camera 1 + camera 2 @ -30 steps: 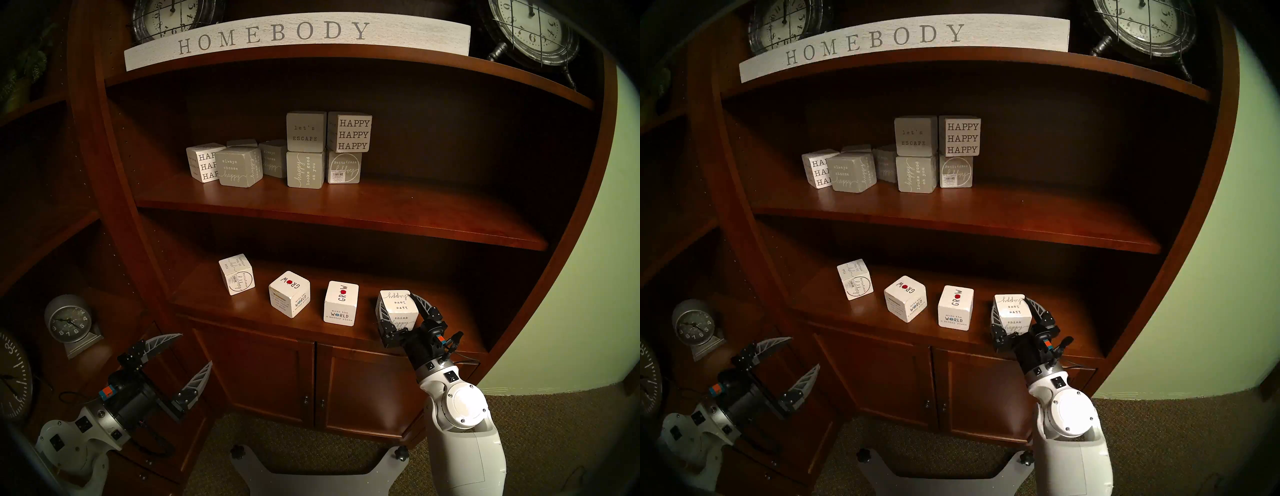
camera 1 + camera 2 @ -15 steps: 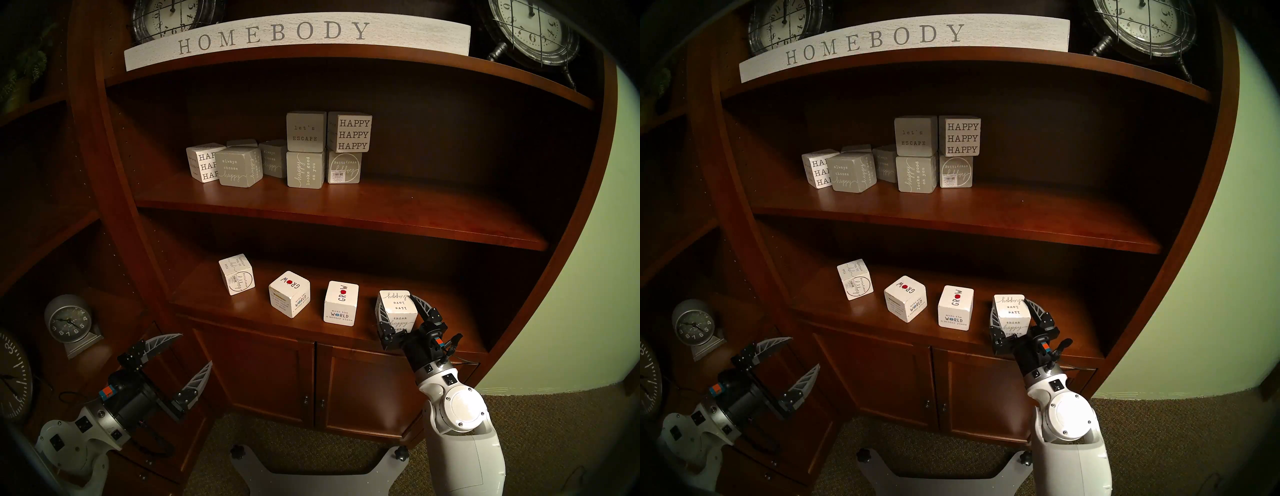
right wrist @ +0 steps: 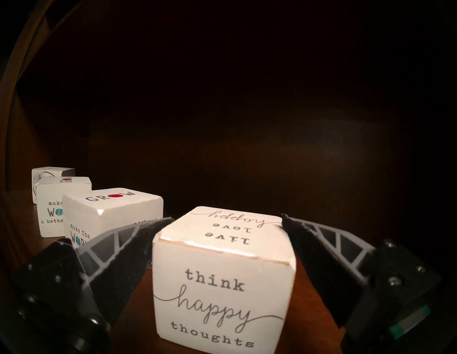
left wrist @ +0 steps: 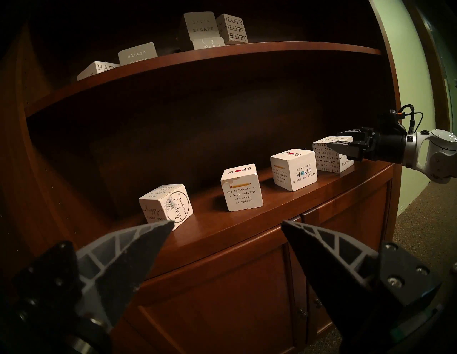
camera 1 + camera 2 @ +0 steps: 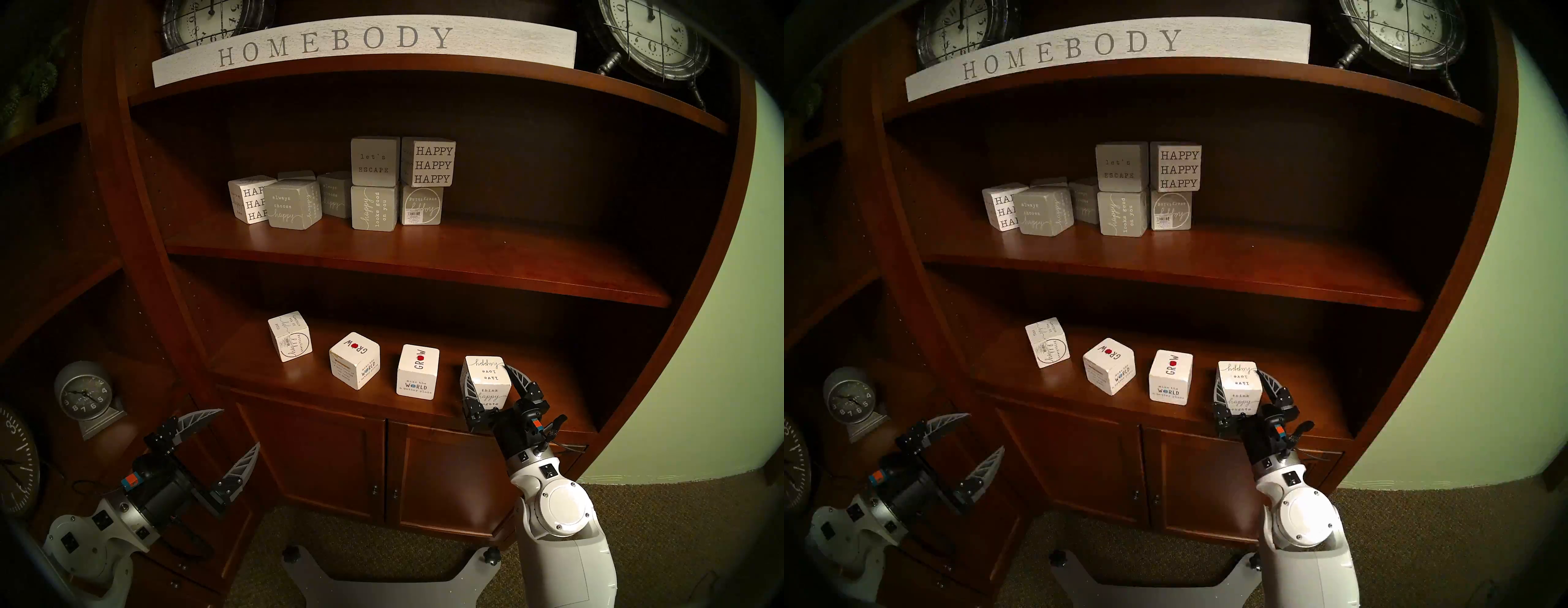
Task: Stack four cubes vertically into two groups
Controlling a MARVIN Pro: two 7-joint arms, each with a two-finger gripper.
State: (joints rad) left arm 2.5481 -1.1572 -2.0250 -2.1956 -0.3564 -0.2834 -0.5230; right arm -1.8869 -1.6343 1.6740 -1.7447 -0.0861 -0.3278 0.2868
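Right wrist view is showing the right gripper [image 3: 226,218] reaching level into a dark wooden bookcase, its two black fingers [image 3: 128,252] spreading wide and straddling the "think happy thoughts" cube [image 3: 222,296]. The fingertips are lying right at the cube's far upper edges, one on each side; whether they are pressing on it cannot be told. Lower down, gaps are showing between the fingers and the cube's sides. The cube is sitting flat on the lower shelf [image 5: 305,375], near its front edge at the right end, with "live love happy" printed upside down on its top face. It is not being lifted. Just to its left, the upright GROW cube [image 5: 418,371] is standing apart from it, showing "make the WORLD a better place" on its front. Further left, the turned GROW cube [image 5: 354,361] is sitting corner-forward, and beyond that the circled happy cube [image 5: 289,336], bearing a barcode sticker, is resting nearer the back. All four are standing singly in a loose row, none touching another. Well away at the lower left, outside the bookcase, the left gripper [image 5: 239,428] is hanging with its fingers wide apart and holding nothing. On the shelf above, grey and white blocks [image 5: 373,182] are sitting in a cluster, some stacked in twos.
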